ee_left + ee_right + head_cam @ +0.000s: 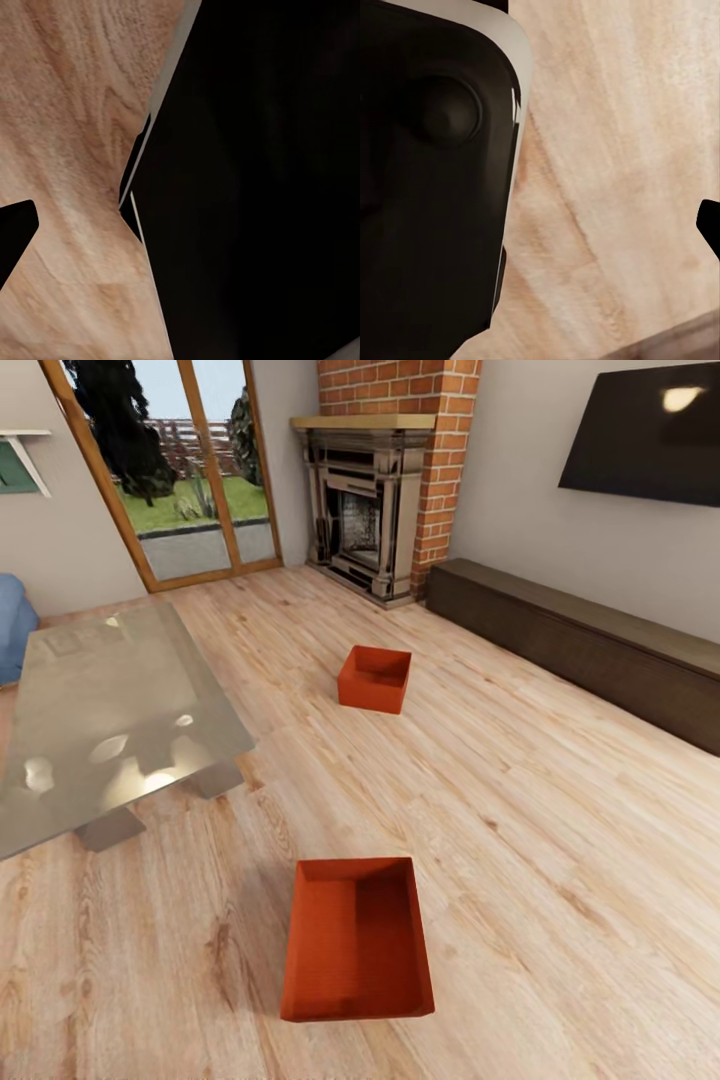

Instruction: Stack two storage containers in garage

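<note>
- Far left of the head frame: blue seat edge (pixel 12 622) and the glass table (pixel 100 710), standing on the wood-plank floor (pixel 560 830). The table carries none of the task's things, so I keep its name.
- Upper left: wood-framed glass doors (pixel 190 470) with garden behind. I am in the living room; no garage in sight.
- Centre bottom: near storage container (pixel 355 940), open side up, empty, sitting flat on the planks just right of the table's near corner but clear of it.
- Centre, further up the frame: far storage container (pixel 375 679), same kind, also upright and empty, well apart from the near one, between table and fireplace (pixel 365 510).
- Right: long low dark cabinet (pixel 590 640) along the wall, dark screen (pixel 650 435) above it.
- Wrist views: dark robot housing over planks. I cannot tell whether either hand is spread or pressed together.
- Judged step: approach the near container for the first pick-up; nothing carried yet.
- To do it well, I think: roll up square to a long wall, keep the base off the table leg (pixel 108 826), then pinch one wall from above so the box hangs level.
</note>
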